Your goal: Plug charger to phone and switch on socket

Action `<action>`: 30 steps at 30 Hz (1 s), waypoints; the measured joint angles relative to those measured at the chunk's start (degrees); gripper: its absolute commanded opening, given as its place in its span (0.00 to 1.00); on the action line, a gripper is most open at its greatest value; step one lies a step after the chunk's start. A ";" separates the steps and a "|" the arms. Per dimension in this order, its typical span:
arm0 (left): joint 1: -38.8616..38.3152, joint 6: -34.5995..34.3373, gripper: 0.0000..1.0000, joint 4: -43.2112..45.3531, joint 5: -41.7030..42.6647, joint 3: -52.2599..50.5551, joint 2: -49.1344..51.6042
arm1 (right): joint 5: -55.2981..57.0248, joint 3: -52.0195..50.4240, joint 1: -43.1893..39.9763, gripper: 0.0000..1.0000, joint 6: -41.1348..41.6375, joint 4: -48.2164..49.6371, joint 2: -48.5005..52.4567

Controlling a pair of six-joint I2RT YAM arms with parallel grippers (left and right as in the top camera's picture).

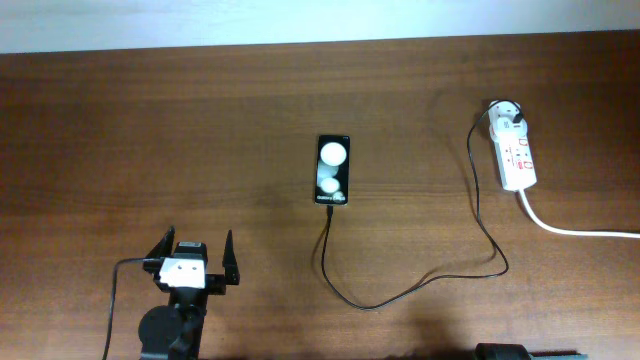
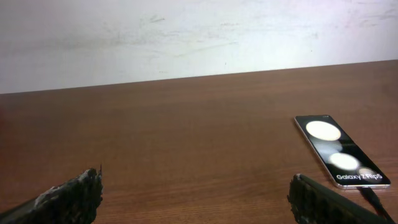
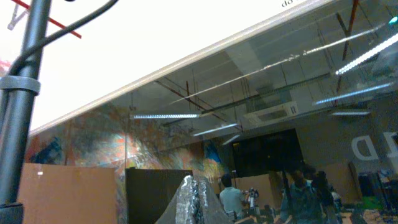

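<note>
Phone (image 2: 341, 151) on counter (image 1: 150, 130), lettered "Galaxy Z Flip5", charger (image 1: 371, 306) seemingly plugged in; left fingers (image 1: 229, 260) apart, right fingers shut.

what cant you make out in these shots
1. Socket switches: too small in the overhead view to read on or off.
2. Charger tip at the phone: tiny overhead, squeezed into the left wrist view's corner; full seating unclear.
3. Right end effector: only its shut fingertips in view; its wrist camera faces a ceiling.
</note>
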 measured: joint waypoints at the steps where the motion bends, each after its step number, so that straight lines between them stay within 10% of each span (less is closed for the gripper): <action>1: 0.00 -0.02 0.99 0.00 0.00 0.00 0.00 | 0.00 0.00 0.00 0.05 -0.02 0.02 -0.26; 18: 0.00 0.00 0.99 0.13 0.00 0.00 0.00 | -0.42 -0.61 4.17 0.09 -10.40 -2.01 -7.02; 22: 0.00 0.00 0.99 0.13 0.00 0.00 0.00 | -0.42 -0.68 4.76 0.42 -15.85 -1.88 -7.02; 23: 0.00 0.00 0.99 0.13 0.00 0.00 0.00 | -0.44 -0.90 4.76 0.99 -17.44 -1.55 -7.02; 30: 0.00 0.00 0.99 0.13 0.00 -0.02 -0.02 | 6.16 -9.60 4.83 0.99 -20.72 0.20 -7.02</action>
